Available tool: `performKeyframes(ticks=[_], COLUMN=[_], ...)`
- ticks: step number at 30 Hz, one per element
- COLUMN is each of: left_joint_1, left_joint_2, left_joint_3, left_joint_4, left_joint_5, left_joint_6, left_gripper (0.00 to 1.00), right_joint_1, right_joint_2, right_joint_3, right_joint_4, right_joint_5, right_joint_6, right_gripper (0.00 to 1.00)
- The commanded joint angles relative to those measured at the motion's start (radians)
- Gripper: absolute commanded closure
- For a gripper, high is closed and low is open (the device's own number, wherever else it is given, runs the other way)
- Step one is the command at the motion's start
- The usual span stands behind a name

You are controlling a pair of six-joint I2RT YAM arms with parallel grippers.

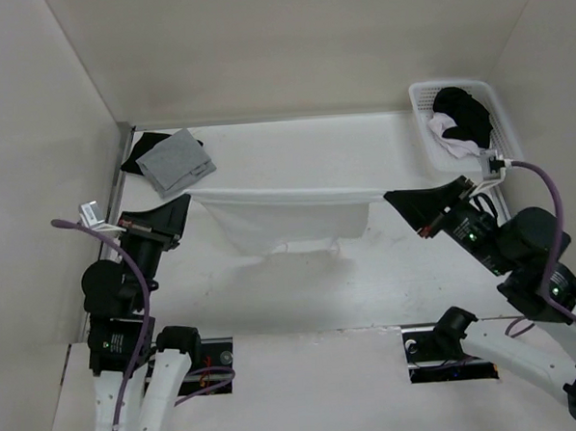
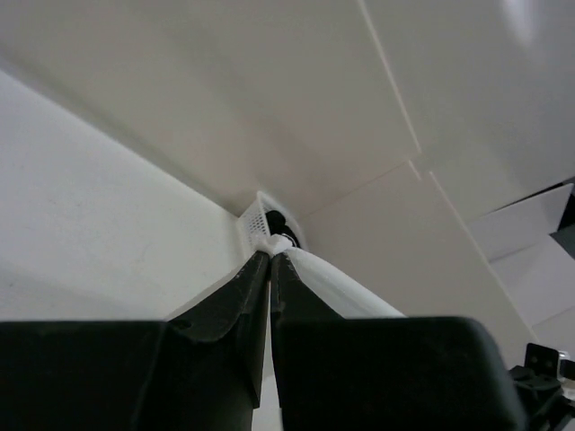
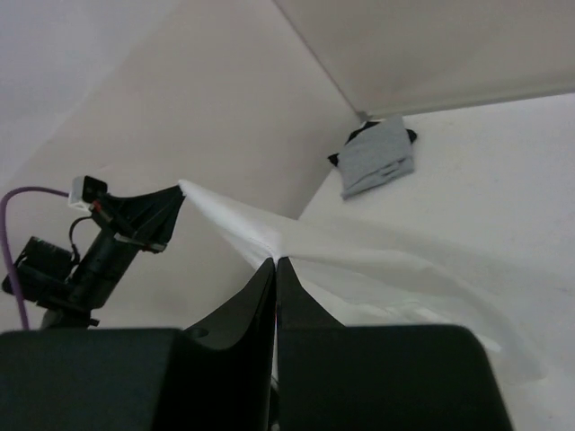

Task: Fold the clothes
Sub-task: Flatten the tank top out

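Two-arm spread of a plain white garment of thin soft fabric above the pale bench.

The white garment hangs mid-bench as a sheet. Its upper edge is drawn into a nearly straight line between the two arms, and its lower part sags toward the bench. Whether the lower hem rests on the surface cannot be told.

**Step in hand (judged).** The garment is being stretched flat ahead of the first fold. To do this well:
- Both held corners should travel level and at matched pace, so the upper edge loses neither tension nor alignment.
- The sheet is best laid down smoothly away from the arms before the held edge is carried over to meet the opposite hem.
- Excess pull risks slipping so thin a fabric out of a pinch.
- The left end lies near the grey square cloth and the black garment beneath it, and should be kept off them.

**Jaws.** The left jaws are nearly closed, pinching one upper corner, as the left wrist view shows. The right jaws are closed, gripping the other corner, with fabric fanning out from their tips.

A white perforated basket of dark and white items stands apart at far right.
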Motion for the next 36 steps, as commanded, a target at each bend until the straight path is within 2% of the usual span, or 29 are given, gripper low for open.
performKeyframes(ticks=[1, 4, 7, 12, 14, 16, 18, 21, 24, 27, 29, 31, 36], left_joint_1=[-0.007, -0.001, -0.004, 0.034, 0.054, 0.071, 0.076, 0.082, 0.077, 0.077, 0.082, 0.084, 0.067], left_joint_2=[-0.018, 0.001, 0.056, 0.267, 0.373, 0.514, 0.652, 0.813, 0.912, 0.95, 0.946, 0.923, 0.835], left_joint_3=[0.093, 0.11, 0.066, -0.051, -0.04, 0.026, 0.154, 0.376, 0.564, 0.662, 0.655, 0.591, 0.288], left_joint_4=[-0.05, -0.035, 0.018, 0.187, 0.268, 0.347, 0.381, 0.382, 0.356, 0.323, 0.316, 0.328, 0.405], left_joint_5=[0.019, 0.017, 0.014, -0.042, -0.054, -0.052, -0.048, -0.032, -0.021, -0.028, -0.035, -0.039, -0.067], left_joint_6=[-0.028, -0.031, -0.034, -0.037, -0.047, -0.06, -0.065, -0.073, -0.059, -0.024, -0.013, -0.019, -0.036], left_gripper=[0.99, 0.99, 0.99, 0.99, 0.99, 0.99, 0.99, 0.99, 0.99, 0.99, 0.99, 0.99, 0.98], right_joint_1=[0.104, 0.178, 0.152, -0.083, -0.172, -0.232, -0.273, -0.31, -0.338, -0.364, -0.373, -0.376, -0.375], right_joint_2=[-0.008, 0.032, 0.123, 0.346, 0.464, 0.603, 0.741, 0.91, 0.998, 1.032, 1.03, 1.003, 0.883], right_joint_3=[0.061, 0.077, 0.071, 0.061, 0.099, 0.194, 0.343, 0.616, 0.829, 0.937, 0.94, 0.872, 0.538], right_joint_4=[-0.136, -0.141, -0.104, 0.055, 0.138, 0.189, 0.197, 0.12, 0.037, -0.001, -0.012, 0.003, 0.139], right_joint_5=[0.096, 0.18, 0.167, -0.023, -0.117, -0.181, -0.224, -0.252, -0.255, -0.273, -0.286, -0.286, -0.284], right_joint_6=[-0.008, -0.03, -0.056, -0.07, -0.051, -0.04, -0.034, -0.042, -0.053, -0.054, -0.054, -0.054, -0.037], right_gripper=[0.97, 0.97, 0.97, 0.97, 0.97, 0.97, 0.98, 0.98, 0.98, 0.97, 0.97, 0.97, 0.96])
